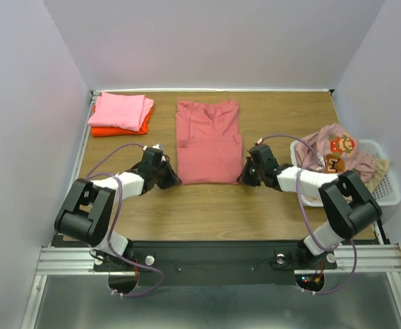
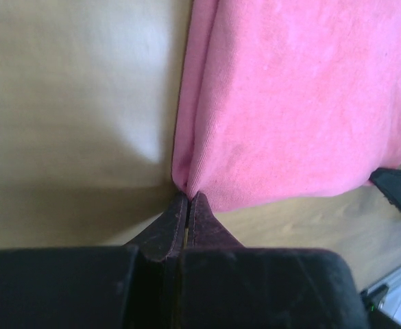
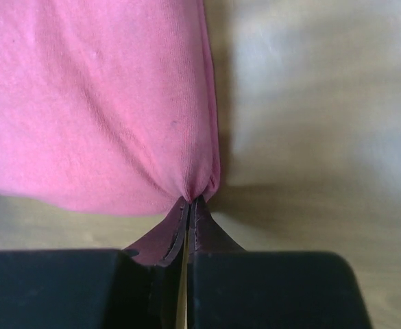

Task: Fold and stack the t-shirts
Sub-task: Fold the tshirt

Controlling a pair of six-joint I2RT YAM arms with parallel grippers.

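Low in the frame, the left end effector pinches the lower left corner of the rose-red t-shirt, which lies flat mid-table. The right end effector pinches its lower right corner. Farther, upper left, a folded light pink t-shirt tops an orange t-shirt. At right, a basket holds a printed t-shirt.

Left arm, right arm: black joint housings, white links behind the wrists, purple cables looping. Left gripper fingers dark maroon-black, tapered, matte.

Left hand pinching rose-red t-shirt corner
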